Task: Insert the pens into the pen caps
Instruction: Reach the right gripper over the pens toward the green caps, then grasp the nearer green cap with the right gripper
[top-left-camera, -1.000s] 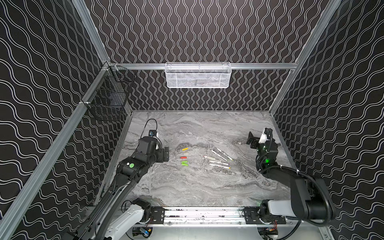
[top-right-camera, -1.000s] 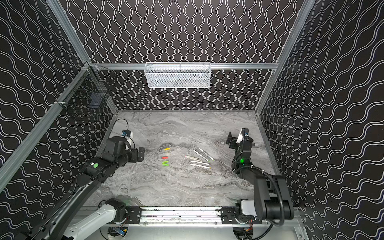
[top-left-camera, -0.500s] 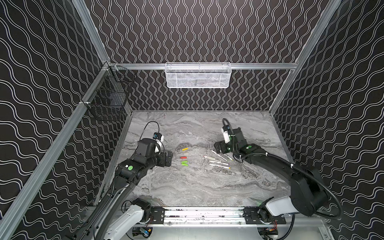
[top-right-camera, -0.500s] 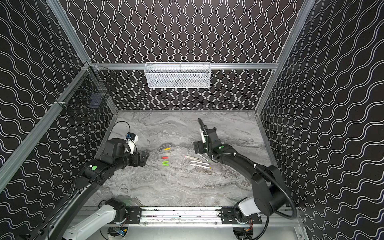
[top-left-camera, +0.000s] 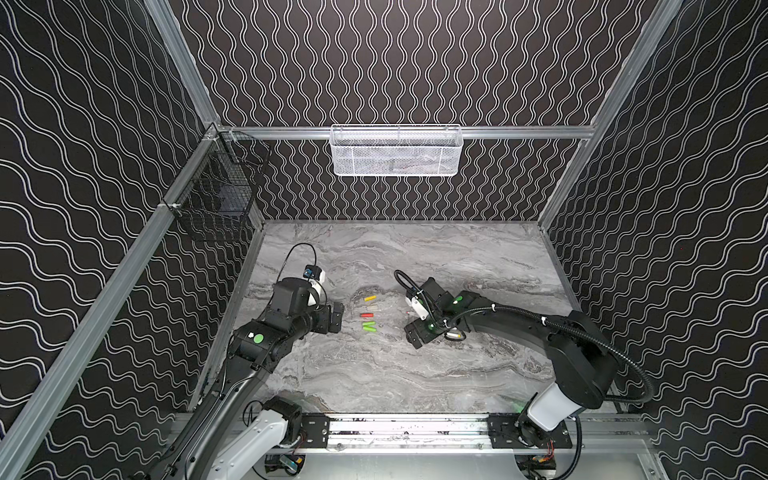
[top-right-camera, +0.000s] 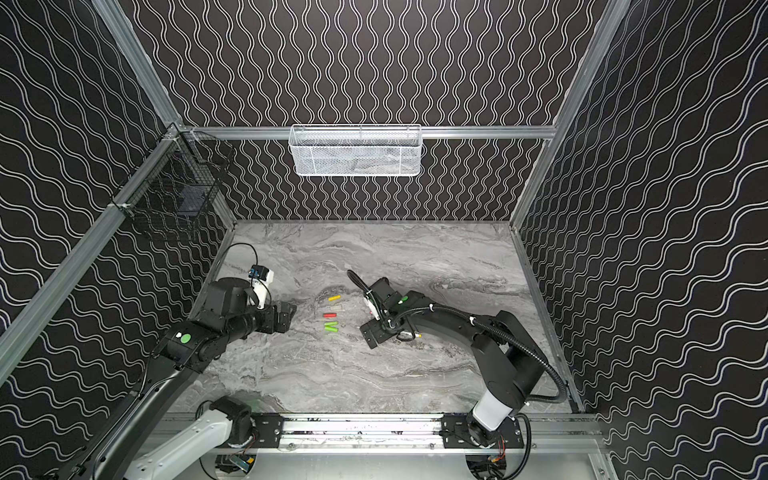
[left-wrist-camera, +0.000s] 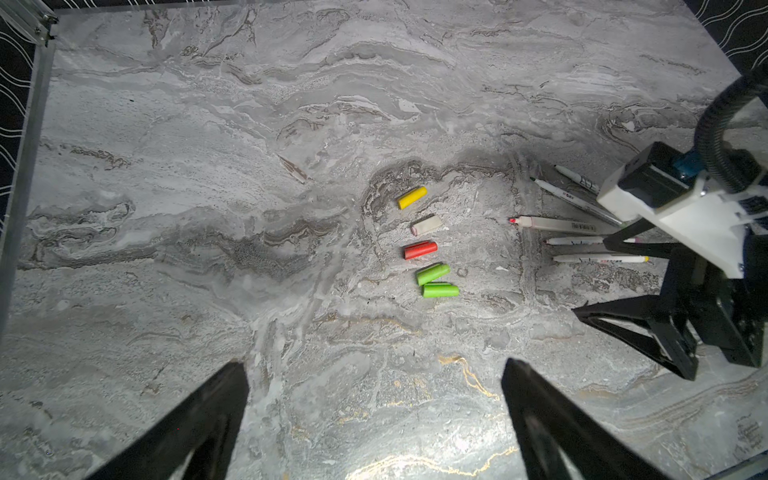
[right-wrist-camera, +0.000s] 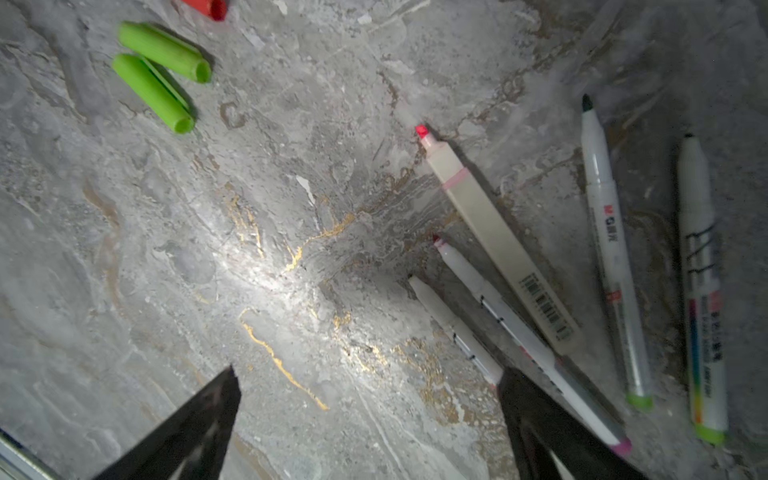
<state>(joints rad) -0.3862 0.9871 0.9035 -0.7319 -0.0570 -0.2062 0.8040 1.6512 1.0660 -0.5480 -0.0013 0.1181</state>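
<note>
Five pen caps lie in a short column mid-table: yellow (left-wrist-camera: 412, 197), pale (left-wrist-camera: 426, 225), red (left-wrist-camera: 420, 250) and two green (left-wrist-camera: 432, 274) (left-wrist-camera: 440, 290); in both top views the column starts at the yellow cap (top-left-camera: 369, 298) (top-right-camera: 333, 298). To their right several pens (right-wrist-camera: 494, 232) lie fanned out, uncapped. My right gripper (right-wrist-camera: 369, 372) hangs open low over the pens, one finger (right-wrist-camera: 540, 415) above the ends of two thin pens, nothing between the jaws. In both top views it covers most of them. My left gripper (left-wrist-camera: 374, 365) (top-left-camera: 336, 318) stands open and empty, left of the caps.
The marble table (top-left-camera: 395, 374) is walled on three sides. A white mesh basket (top-left-camera: 396, 151) hangs on the back wall and a black wire basket (top-left-camera: 220, 199) on the left wall. The arms' rail (top-left-camera: 407, 428) runs along the front edge.
My right arm has swung in from the table's right side and come down over the pens. My left gripper has edged closer to the caps. Both stay open.
</note>
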